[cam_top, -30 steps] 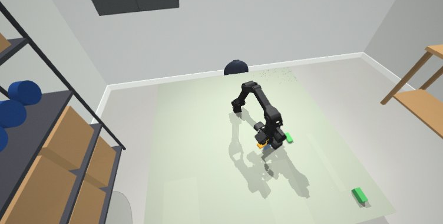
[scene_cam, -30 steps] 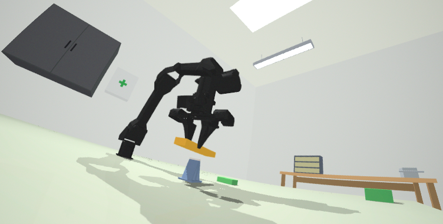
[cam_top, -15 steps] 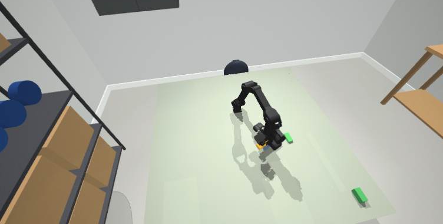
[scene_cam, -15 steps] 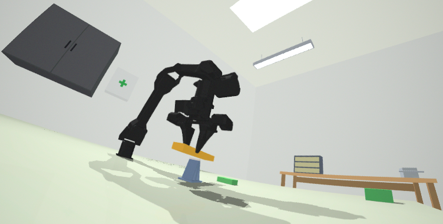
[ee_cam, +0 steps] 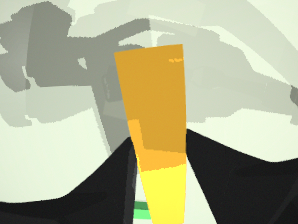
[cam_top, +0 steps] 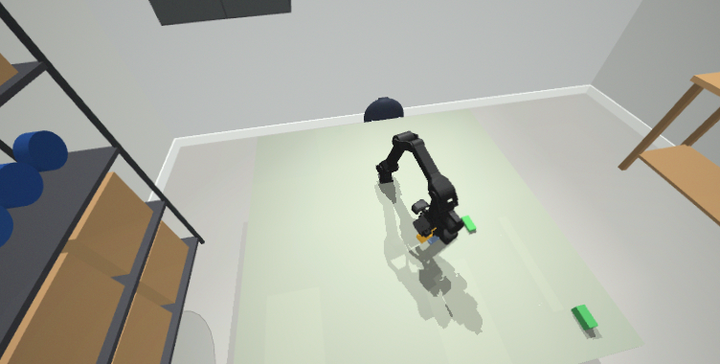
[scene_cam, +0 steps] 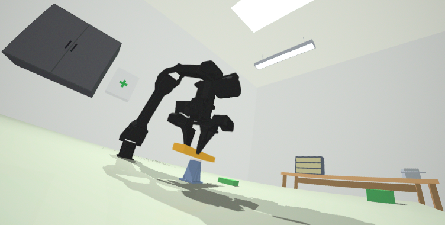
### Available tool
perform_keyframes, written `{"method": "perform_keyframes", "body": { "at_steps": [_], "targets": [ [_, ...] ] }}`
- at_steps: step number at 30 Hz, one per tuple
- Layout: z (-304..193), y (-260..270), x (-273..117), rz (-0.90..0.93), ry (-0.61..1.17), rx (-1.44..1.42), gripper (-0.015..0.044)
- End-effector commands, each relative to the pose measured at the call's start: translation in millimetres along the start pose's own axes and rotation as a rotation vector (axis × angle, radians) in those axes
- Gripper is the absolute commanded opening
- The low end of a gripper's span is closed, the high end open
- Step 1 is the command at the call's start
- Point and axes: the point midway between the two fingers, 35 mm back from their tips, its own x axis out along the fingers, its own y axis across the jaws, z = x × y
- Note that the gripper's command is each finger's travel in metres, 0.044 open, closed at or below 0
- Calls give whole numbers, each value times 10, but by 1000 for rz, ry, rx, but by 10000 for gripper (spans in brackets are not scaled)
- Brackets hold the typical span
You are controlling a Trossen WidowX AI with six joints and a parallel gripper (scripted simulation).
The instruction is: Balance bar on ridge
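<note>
The orange bar (cam_top: 422, 238) (scene_cam: 206, 157) (ee_cam: 152, 100) is held across the top of the blue ridge (cam_top: 433, 239) (scene_cam: 192, 172). My gripper (scene_cam: 193, 149) (ee_cam: 158, 139) is shut on the bar near its middle, one finger on each side. In the exterior view the bar's underside is very close to the ridge's top; whether they touch cannot be told. Both bar ends are above the table. The bar slopes down to the right in that tilted view, roughly along the table's own slant. In the wrist view the bar hides the ridge.
A small green block (cam_top: 469, 223) (scene_cam: 228, 181) (ee_cam: 142, 213) lies on the table (cam_top: 302, 210) close beside the ridge. A second green block (cam_top: 584, 317) (scene_cam: 380, 196) lies farther off near a table corner. The arm's shadow falls around the ridge.
</note>
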Motion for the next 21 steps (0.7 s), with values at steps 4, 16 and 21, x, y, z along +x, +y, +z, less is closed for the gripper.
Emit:
{"method": "perform_keyframes", "body": {
  "at_steps": [4,16,21],
  "targets": [
    [3,2,4,2,-2,1,0],
    [3,2,14,2,-2,1,0],
    [3,2,18,2,-2,1,0]
  ]
}}
